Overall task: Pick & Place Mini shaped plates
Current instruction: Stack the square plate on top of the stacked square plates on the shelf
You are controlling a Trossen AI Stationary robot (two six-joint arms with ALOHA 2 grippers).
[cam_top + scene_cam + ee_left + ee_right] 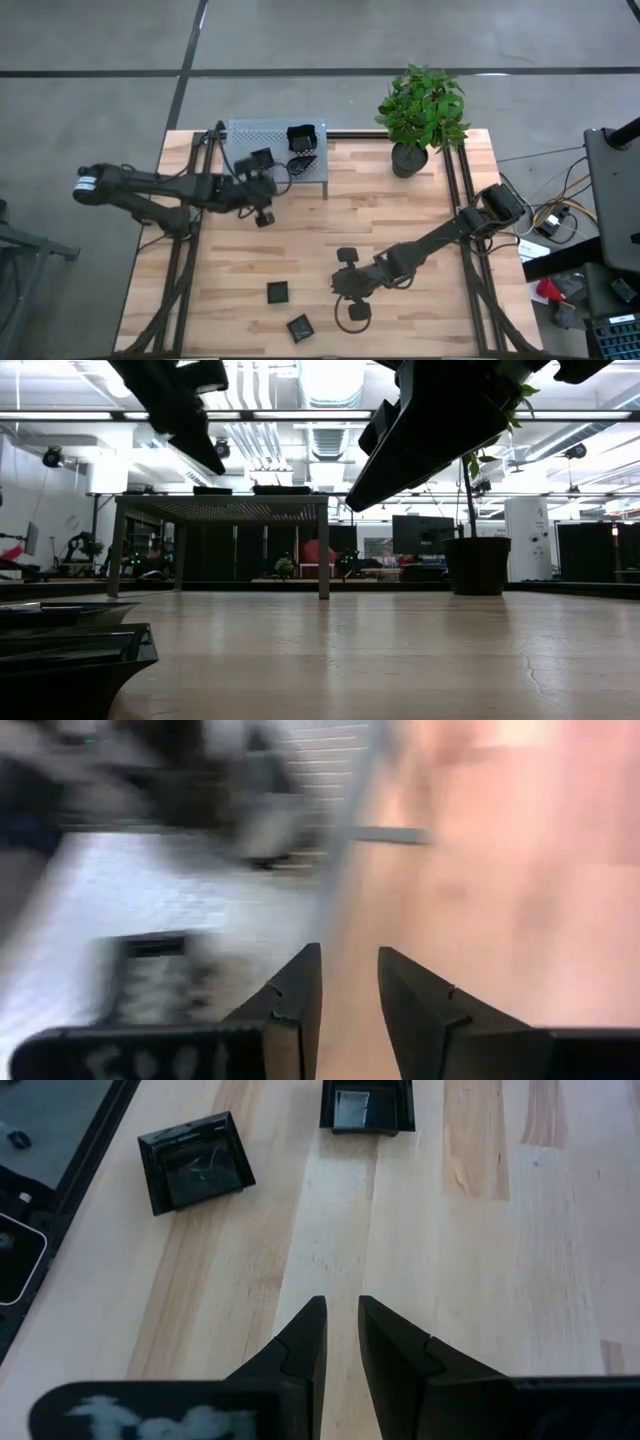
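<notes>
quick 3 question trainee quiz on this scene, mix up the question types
1. True or false: the right tool holds a plate.
2. How many square plates lie loose on the wooden table in the high view?
3. Where is the potted plant? A) far right part of the table B) near left corner C) on the rack

Key:
1. False; nothing sits between its narrowly parted fingers.
2. Two, one and another.
3. A; the grey rack stands to its left, by the left tool.
</notes>
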